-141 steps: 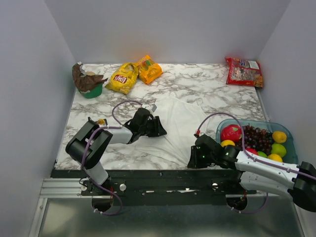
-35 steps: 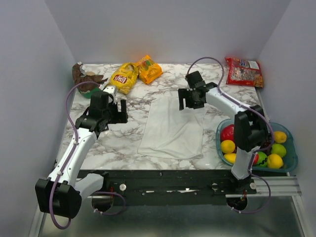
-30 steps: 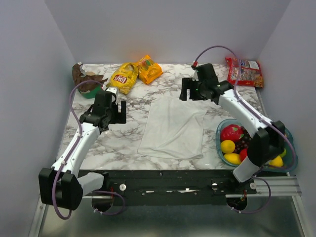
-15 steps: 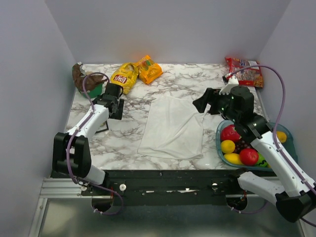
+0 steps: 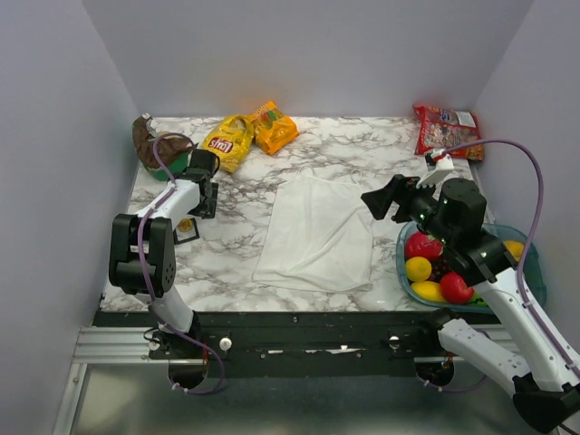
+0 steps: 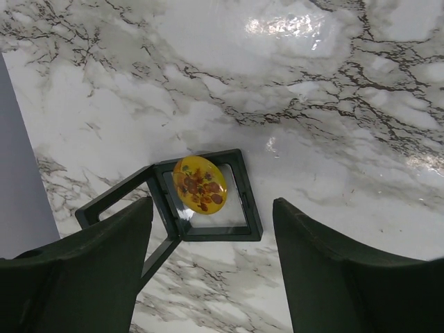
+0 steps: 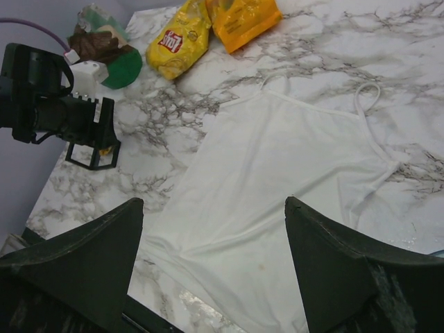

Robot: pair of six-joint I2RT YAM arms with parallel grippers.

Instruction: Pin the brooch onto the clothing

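The brooch (image 6: 200, 184), a small round yellow disc with red-brown flecks, sits in a black square frame (image 6: 239, 229) on the marble near the table's left side (image 5: 186, 228). My left gripper (image 6: 211, 277) hovers just short of it, open, with nothing between its fingers; in the top view it points down beside the frame (image 5: 205, 192). The clothing (image 5: 317, 227), a white strappy top, lies flat mid-table (image 7: 291, 180). My right gripper (image 7: 215, 277) hangs open and empty above the top's right edge (image 5: 381, 201).
A yellow snack bag (image 5: 227, 143) and an orange one (image 5: 275, 129) lie at the back, a red bag (image 5: 448, 131) at the back right. A green bowl with brown paper (image 5: 161, 154) stands back left. A blue fruit basket (image 5: 536, 288) sits under my right arm.
My left arm has folded back toward the left edge and now sits over the brooch's frame. My right arm has risen from the top's near edge to high above its back right corner.
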